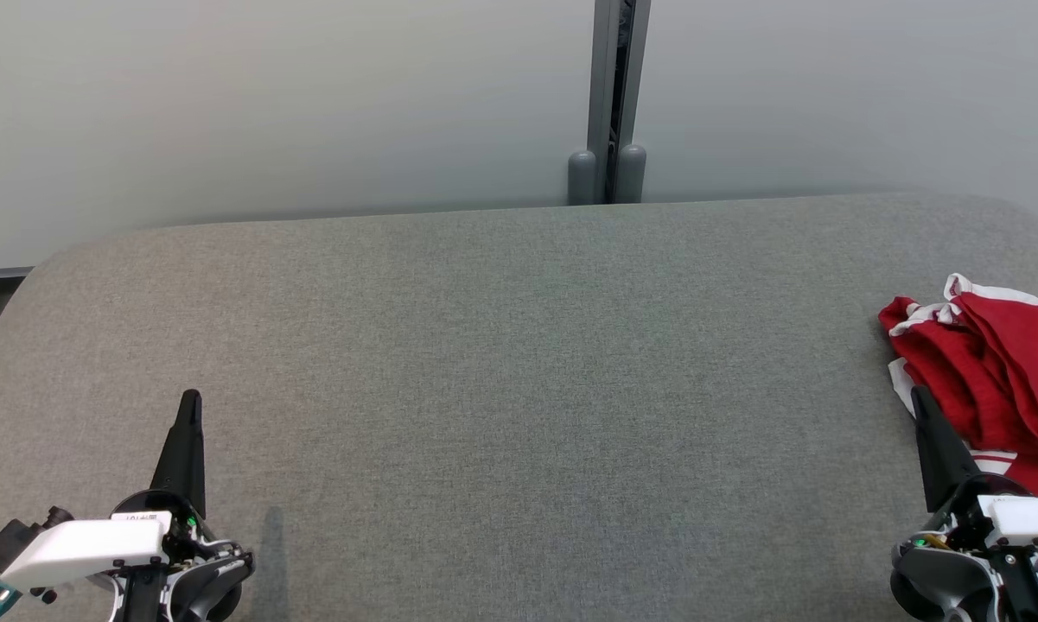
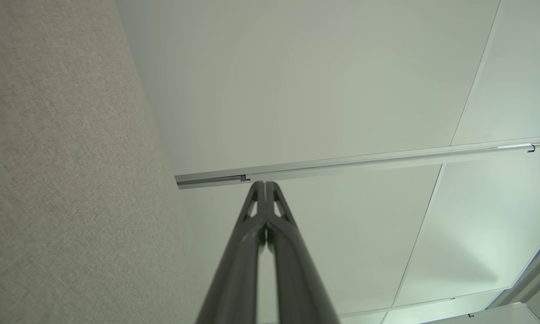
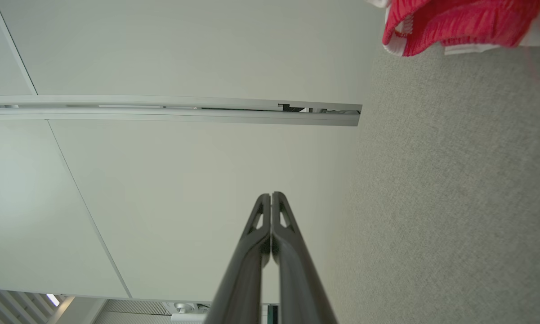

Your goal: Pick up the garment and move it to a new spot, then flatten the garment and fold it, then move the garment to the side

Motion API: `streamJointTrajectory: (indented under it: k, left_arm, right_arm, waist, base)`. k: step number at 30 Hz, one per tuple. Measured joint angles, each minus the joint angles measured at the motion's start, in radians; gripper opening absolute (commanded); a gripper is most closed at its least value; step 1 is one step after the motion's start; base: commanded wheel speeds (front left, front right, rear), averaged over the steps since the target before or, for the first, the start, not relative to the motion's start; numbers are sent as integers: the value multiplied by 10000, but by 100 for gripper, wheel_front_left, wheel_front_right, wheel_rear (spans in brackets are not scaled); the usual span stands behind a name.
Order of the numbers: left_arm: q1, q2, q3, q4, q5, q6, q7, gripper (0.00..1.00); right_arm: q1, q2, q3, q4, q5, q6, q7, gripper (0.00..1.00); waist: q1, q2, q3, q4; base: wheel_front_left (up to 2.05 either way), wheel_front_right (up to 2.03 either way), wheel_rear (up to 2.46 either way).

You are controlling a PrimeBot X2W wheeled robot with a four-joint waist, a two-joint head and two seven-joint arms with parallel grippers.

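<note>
At the lower left of my head view, the left gripper (image 1: 189, 404) sits low over the work surface with its two dark fingers pressed together, tip to tip. Its wrist camera shows the same shut pair pointing towards the wall.

The grey fabric-covered table (image 1: 519, 389) spreads wide across the view, with rounded far corners and a fine woven texture. Behind it stand two pale wall panels (image 1: 268, 104), meeting at one grey metal post (image 1: 618, 78) a little right of centre. Two rounded grey caps (image 1: 582, 177) sit at the post's foot, side by side.

Far right, one red garment with white trim (image 1: 994, 371) lies crumpled in a heap on the table, running off the picture's right edge.

The right gripper (image 1: 920, 399) rises from the lower right, jaws together and holding nothing. Its finger crosses in front of the garment's near-left edge; I cannot tell whether it touches the cloth. From the right wrist camera, the garment lies in the upper right corner, well apart from the fingertips.

Count: two grippers, one garment, one post, two caps, two panels.
</note>
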Motion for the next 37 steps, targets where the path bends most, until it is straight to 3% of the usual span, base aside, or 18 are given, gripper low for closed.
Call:
streamJointTrajectory:
  k: [37]
  left_arm:
    - [0,0,0,0,0,0,0,0]
  right_arm:
    - [0,0,0,0,0,0,0,0]
  waist:
    - [0,0,0,0]
  base:
    - [0,0,0]
